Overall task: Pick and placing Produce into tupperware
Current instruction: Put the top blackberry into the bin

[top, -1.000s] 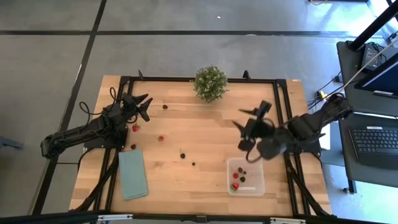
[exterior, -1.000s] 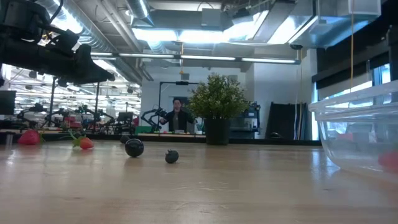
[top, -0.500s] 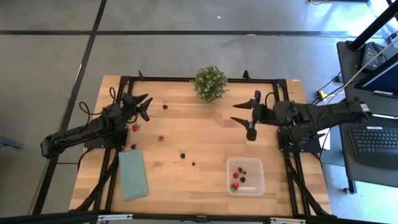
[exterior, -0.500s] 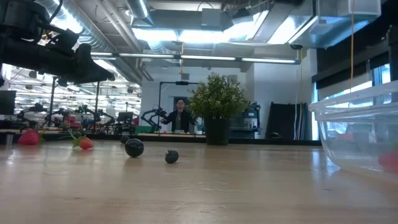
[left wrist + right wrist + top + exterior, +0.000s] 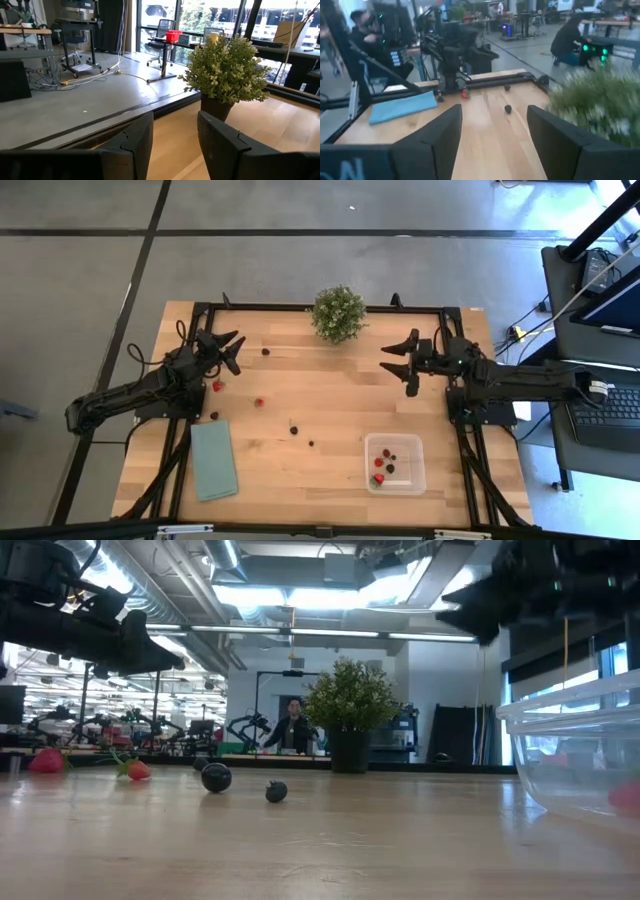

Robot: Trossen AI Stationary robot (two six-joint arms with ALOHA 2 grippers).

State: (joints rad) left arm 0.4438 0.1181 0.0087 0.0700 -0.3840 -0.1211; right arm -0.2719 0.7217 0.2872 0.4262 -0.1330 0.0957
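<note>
Left gripper (image 5: 228,346): raised over the table's far left part, fingers (image 5: 135,140) spread apart with nothing between them, pointing toward the potted plant (image 5: 338,313) at the far edge. Right gripper (image 5: 402,363): raised over the far right part of the table (image 5: 330,480), beside the plant, fingers (image 5: 432,137) spread wide and empty, facing across the table toward the left arm. Tupperware (image 5: 394,463): clear, lidless, standing on the wood on the near side of the right gripper, well apart from it; several red and dark pieces lie inside. Produce still loose on the table: a red piece (image 5: 217,386) close by the left gripper on its near side; another red piece (image 5: 259,402) a little further toward the table's middle; a dark piece (image 5: 265,351) just beyond the left gripper's tips toward the plant; a dark piece (image 5: 214,416) beside the teal cloth (image 5: 213,459); two dark pieces (image 5: 294,430) between the two grippers, nearer the front. A person (image 5: 293,727) shows in the room behind the table.
</note>
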